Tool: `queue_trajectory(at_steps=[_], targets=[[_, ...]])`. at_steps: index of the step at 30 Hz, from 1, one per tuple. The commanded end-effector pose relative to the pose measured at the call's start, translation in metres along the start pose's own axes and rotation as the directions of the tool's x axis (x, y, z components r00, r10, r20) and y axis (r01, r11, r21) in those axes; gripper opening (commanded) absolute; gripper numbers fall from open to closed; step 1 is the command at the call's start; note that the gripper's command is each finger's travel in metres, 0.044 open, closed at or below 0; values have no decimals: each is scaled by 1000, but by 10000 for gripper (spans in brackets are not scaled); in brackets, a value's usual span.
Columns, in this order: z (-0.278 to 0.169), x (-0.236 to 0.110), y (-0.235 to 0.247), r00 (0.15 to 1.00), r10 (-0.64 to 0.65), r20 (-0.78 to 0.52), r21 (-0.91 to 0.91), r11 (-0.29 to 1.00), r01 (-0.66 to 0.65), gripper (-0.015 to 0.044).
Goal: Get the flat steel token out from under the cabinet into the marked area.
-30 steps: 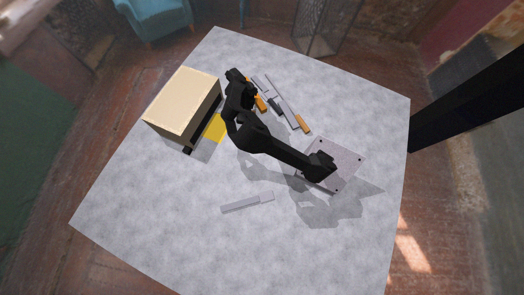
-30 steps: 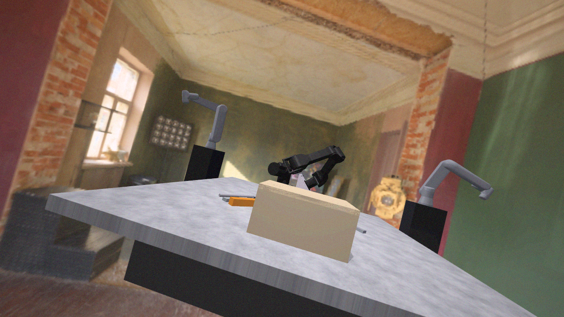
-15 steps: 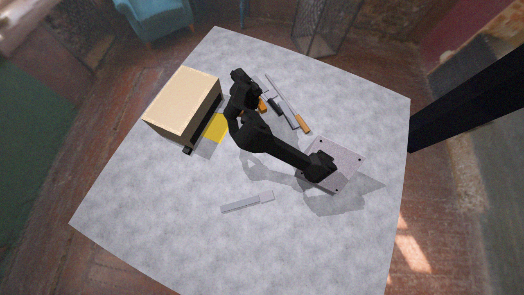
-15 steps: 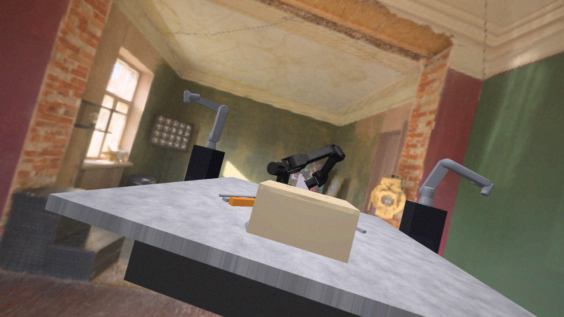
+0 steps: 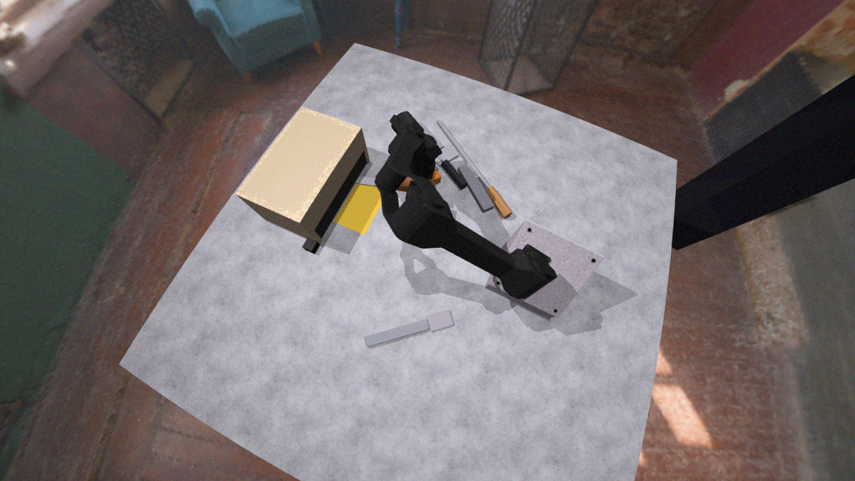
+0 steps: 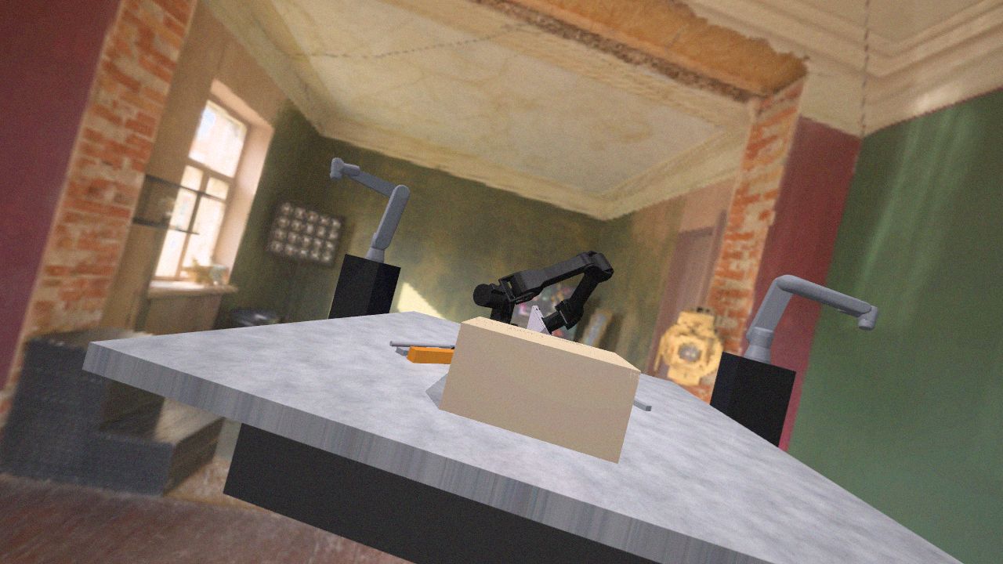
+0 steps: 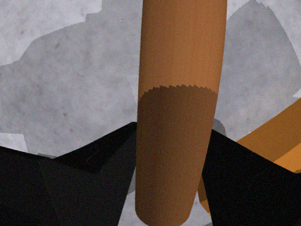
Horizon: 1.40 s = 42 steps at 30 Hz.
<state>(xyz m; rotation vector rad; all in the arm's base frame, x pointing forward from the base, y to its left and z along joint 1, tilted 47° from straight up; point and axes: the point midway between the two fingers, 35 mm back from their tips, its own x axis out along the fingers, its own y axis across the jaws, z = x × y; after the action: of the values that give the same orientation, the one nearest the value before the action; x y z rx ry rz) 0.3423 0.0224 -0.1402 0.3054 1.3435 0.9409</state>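
Note:
My gripper [image 5: 416,167] [image 7: 170,133] is shut on a brown round tool handle [image 7: 180,88], held roughly level close to the table a little right of the tan cabinet [image 5: 298,170] [image 6: 540,392]. The rest of the tool is hidden by my arm. The yellow marked area [image 5: 359,209] lies in front of the cabinet's dark slot, just left of my arm. I cannot see the steel token in any view. An orange bar [image 5: 435,177] [image 6: 429,355] [image 7: 276,138] lies flat on the table right under my wrist.
A thin rod with a brown handle [image 5: 499,202], a grey block [image 5: 475,186] and a dark piece [image 5: 451,173] lie right of my gripper. A grey flat bar [image 5: 406,330] lies nearer the table's front. My arm's base plate [image 5: 568,257] is at the right.

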Motion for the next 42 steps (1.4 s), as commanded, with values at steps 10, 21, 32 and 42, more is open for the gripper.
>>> queue_trajectory(at_steps=[10,21,32,42], targets=[[-24,1,-1,1000,1,-8,4,1000,-1,0],[-43,1,-3,1000,1,-9,4,1000,-1,0],[-62,0,-4,1000,0,-9,5,1000,0,0],[-80,0,-5,1000,0,-10,5,1000,0,0]])
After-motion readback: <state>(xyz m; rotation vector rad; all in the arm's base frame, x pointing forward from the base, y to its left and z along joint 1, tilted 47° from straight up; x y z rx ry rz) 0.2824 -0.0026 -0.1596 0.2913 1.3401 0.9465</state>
